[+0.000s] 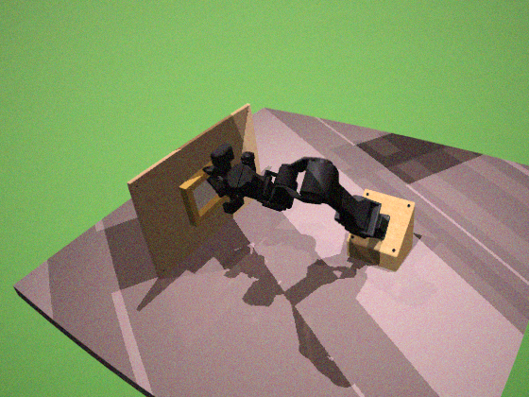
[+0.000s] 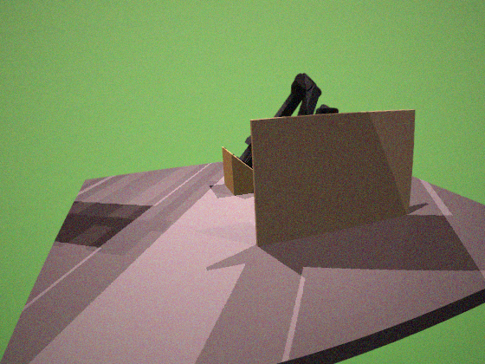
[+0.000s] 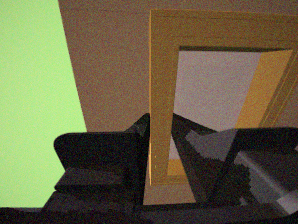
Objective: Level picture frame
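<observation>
The yellow wooden picture frame (image 1: 190, 208) (image 3: 225, 31) is against the upright brown board (image 1: 153, 227) (image 2: 329, 173) (image 3: 107, 65). My gripper (image 3: 158, 116) is shut on the frame's side bar, at the left in the wrist view, with one finger on each side of it. In the wrist view that bar stands nearly upright while the board's left edge leans, so the two are not parallel there. In the top view the gripper covers the frame's far side. The screw and the notched strip are hidden. In the exterior view the board hides the frame and the gripper.
The arm reaches over from its slanted wooden base block (image 1: 401, 222) (image 2: 230, 173). The board stands upright on the patterned table top (image 1: 227, 345) (image 2: 143, 303). The board's side edge is close beside the gripper in the wrist view. Dark shadows lie across the table.
</observation>
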Robot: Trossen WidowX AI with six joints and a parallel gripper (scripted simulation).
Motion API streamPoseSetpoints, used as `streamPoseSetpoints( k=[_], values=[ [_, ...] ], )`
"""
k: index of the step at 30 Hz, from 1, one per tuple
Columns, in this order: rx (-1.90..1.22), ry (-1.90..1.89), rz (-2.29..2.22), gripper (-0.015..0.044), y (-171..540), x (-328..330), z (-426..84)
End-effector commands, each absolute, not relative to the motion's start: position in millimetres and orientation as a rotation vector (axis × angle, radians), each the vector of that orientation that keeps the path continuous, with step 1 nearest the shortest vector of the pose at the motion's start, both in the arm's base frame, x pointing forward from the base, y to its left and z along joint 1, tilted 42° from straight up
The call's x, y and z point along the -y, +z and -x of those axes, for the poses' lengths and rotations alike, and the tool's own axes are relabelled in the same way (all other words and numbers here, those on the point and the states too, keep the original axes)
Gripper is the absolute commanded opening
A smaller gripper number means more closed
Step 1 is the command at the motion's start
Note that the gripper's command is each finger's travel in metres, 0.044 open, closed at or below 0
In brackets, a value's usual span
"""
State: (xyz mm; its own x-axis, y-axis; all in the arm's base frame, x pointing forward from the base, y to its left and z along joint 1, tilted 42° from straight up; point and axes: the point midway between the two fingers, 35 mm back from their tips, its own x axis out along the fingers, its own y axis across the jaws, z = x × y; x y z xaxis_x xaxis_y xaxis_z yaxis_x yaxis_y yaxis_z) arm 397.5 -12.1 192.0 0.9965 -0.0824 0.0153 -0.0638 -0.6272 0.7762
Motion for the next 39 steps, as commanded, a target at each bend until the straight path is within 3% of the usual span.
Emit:
streamPoseSetpoints(
  k=[1, 10, 20, 25, 35, 39],
  values=[
    [0.098, -0.026, -2.271, 0.0000, 192, 12, -398],
    [0.100, -0.024, -2.318, 0.0000, 192, 12, -397],
    [0.103, -0.024, -2.302, 0.0260, 192, 13, -397],
    [0.102, -0.026, -2.282, 0.0260, 194, 11, -391],
    [0.091, -0.043, -1.991, 0.0260, 186, -1, -304],
    [0.090, -0.044, -1.972, 0.0260, 184, -1, -298]
  ],
)
